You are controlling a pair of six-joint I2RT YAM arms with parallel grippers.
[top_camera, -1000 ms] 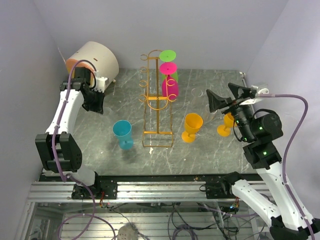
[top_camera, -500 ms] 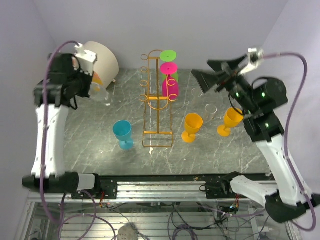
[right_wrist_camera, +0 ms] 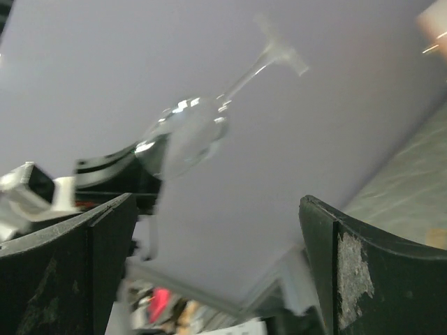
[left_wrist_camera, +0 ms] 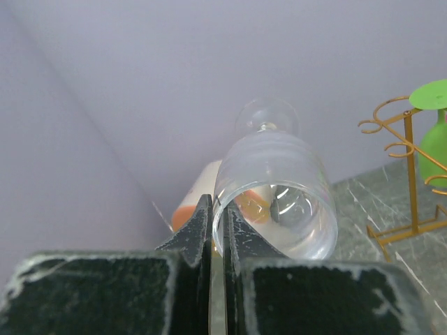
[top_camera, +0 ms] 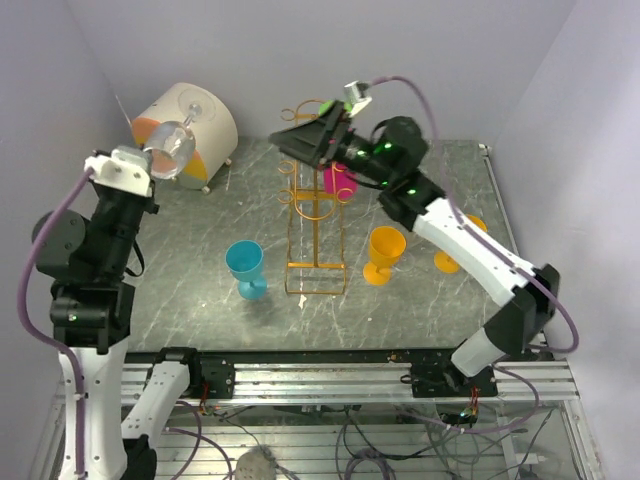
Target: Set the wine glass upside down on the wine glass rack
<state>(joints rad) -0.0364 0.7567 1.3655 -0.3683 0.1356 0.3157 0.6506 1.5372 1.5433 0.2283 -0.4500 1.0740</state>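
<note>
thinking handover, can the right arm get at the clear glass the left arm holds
Probably yes: the right gripper is open and aimed at the clear glass with only air between, and the left gripper pinches just its rim, stem free.

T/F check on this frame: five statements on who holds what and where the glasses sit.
1. The left gripper pinches the clear wine glass by its rim. True.
2. The right gripper is shut on a glass. False: its jaws are wide open and hold nothing.
3. The blue glass hangs on the wine glass rack. False: it stands upright on the table, left of the rack.
4. An orange glass stands upright to the right of the rack. True.
5. The clear wine glass is on the rack. False: it is held in the air, well to the rack's left.
</note>
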